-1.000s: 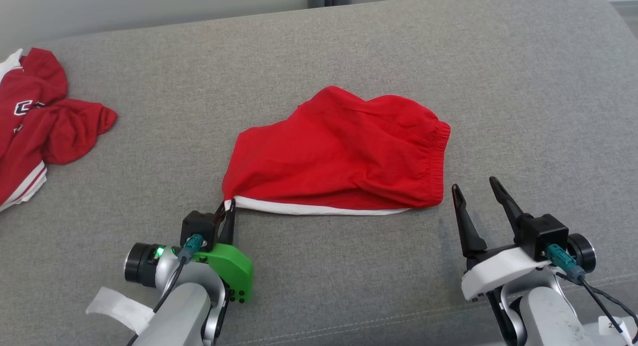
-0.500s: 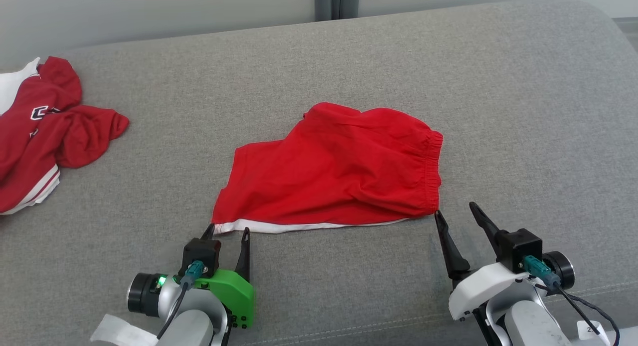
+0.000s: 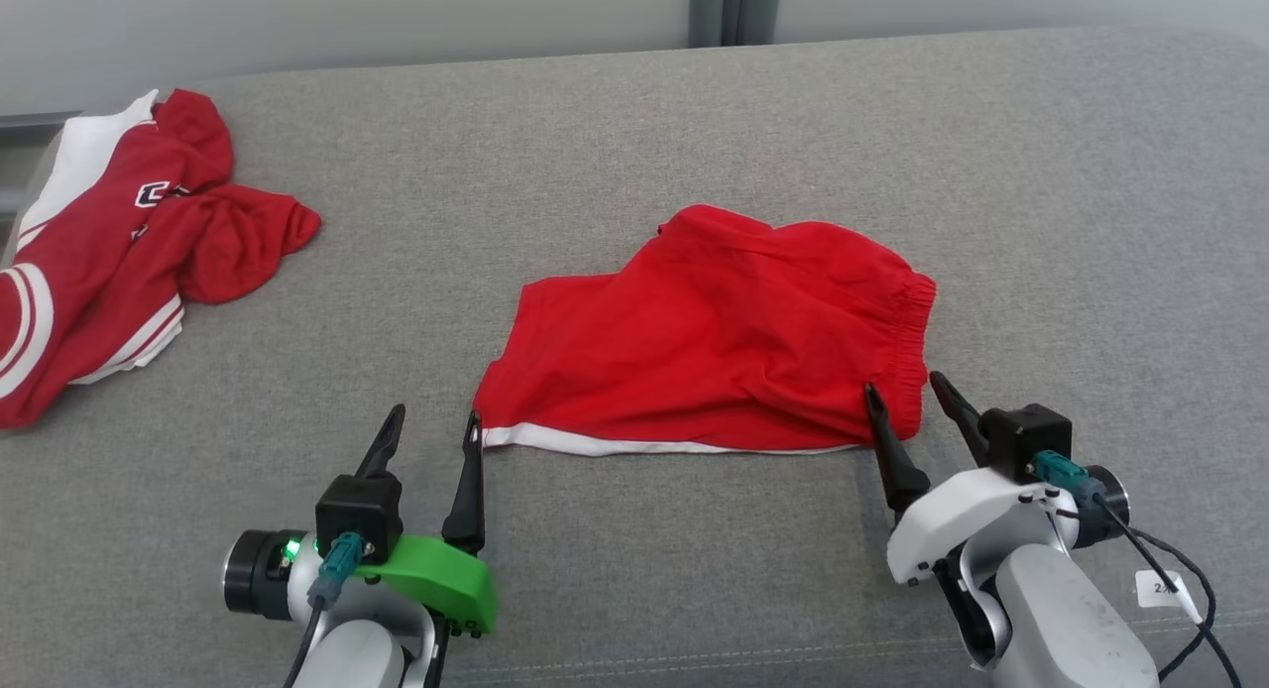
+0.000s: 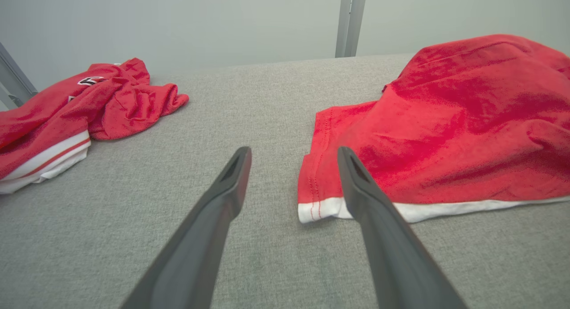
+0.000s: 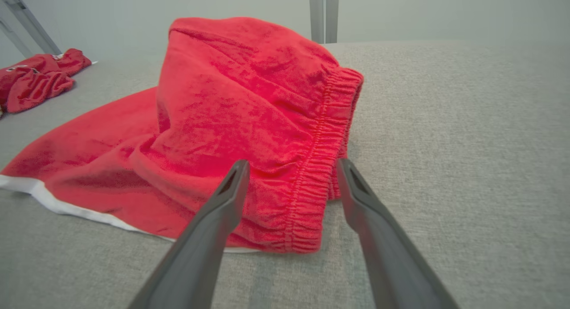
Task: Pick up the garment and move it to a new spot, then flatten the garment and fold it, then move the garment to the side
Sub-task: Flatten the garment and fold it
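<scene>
Shorts (image 3: 714,341): red, flat on grey cushion (image 3: 634,589).
L gripper (image 3: 435,414): jaws apart, beside hem corner.
R gripper (image 3: 902,383): jaws apart, at waistband.

Red shorts (image 3: 724,346), rumpled, mid-surface

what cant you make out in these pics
- Head view: jersey cut off by the left edge; its crest is too creased to read.
- Head view: white tag print too small to read.
- All views: shorts underside hidden by their own folds.
</scene>
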Tool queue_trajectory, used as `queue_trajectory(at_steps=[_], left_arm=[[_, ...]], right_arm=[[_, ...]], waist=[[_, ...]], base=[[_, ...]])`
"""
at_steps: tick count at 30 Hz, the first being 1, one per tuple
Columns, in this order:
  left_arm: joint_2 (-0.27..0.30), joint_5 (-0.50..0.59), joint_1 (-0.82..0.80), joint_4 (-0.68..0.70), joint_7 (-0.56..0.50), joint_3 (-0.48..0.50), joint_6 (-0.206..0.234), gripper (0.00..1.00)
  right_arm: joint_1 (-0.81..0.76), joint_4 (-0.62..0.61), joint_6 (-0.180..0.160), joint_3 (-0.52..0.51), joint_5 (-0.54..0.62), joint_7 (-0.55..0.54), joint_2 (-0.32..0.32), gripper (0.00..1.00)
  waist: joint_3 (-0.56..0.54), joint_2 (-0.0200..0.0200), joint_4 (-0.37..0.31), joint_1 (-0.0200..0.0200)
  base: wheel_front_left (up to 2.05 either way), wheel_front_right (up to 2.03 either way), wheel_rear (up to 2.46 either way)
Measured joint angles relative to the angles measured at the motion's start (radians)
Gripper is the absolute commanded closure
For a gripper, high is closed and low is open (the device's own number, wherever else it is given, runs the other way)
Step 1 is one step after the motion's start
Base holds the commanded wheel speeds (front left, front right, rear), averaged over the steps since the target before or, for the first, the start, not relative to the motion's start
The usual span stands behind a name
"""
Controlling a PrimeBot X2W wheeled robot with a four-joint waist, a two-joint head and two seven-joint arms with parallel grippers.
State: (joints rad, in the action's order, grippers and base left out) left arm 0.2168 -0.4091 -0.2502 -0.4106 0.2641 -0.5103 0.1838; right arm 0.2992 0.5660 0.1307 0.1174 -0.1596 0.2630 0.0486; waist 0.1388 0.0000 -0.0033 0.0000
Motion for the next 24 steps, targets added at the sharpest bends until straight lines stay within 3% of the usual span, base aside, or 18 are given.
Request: queue_trajectory(at_steps=[9,13,20,22,24], left_arm=[[-0.015,0.052,0.018,0.117,0.000,0.038,0.001,0.00],[-0.017,0.063,0.026,0.144,0.000,0.055,0.000,0.00],[-0.021,0.077,0.044,0.169,0.000,0.080,0.000,0.00],[-0.022,0.077,0.052,0.172,0.000,0.087,0.000,0.00],[-0.023,0.081,0.056,0.173,0.000,0.092,0.000,0.00]], right_arm=[[0.112,0.201,0.000,-0.042,-0.053,-0.042,0.002,0.00],[0.144,0.222,0.000,-0.014,-0.131,-0.045,0.001,0.00],[0.167,0.214,0.000,0.024,-0.163,-0.033,0.027,0.00],[0.179,0.214,0.000,0.037,-0.165,-0.039,0.032,0.40],[0.191,0.214,0.000,0.041,-0.171,-0.044,0.040,0.67]], waist=[[0.020,0.0000,0.066,0.0000],[0.028,0.0000,0.089,0.0000],[0.030,0.0000,0.101,0.0000],[0.029,0.0000,0.101,0.0000],[0.030,0.0000,0.102,0.0000]], base=[[0.00,0.00,0.00],[0.00,0.00,0.00],[0.00,0.00,0.00],[0.00,0.00,0.00],[0.00,0.00,0.00]])
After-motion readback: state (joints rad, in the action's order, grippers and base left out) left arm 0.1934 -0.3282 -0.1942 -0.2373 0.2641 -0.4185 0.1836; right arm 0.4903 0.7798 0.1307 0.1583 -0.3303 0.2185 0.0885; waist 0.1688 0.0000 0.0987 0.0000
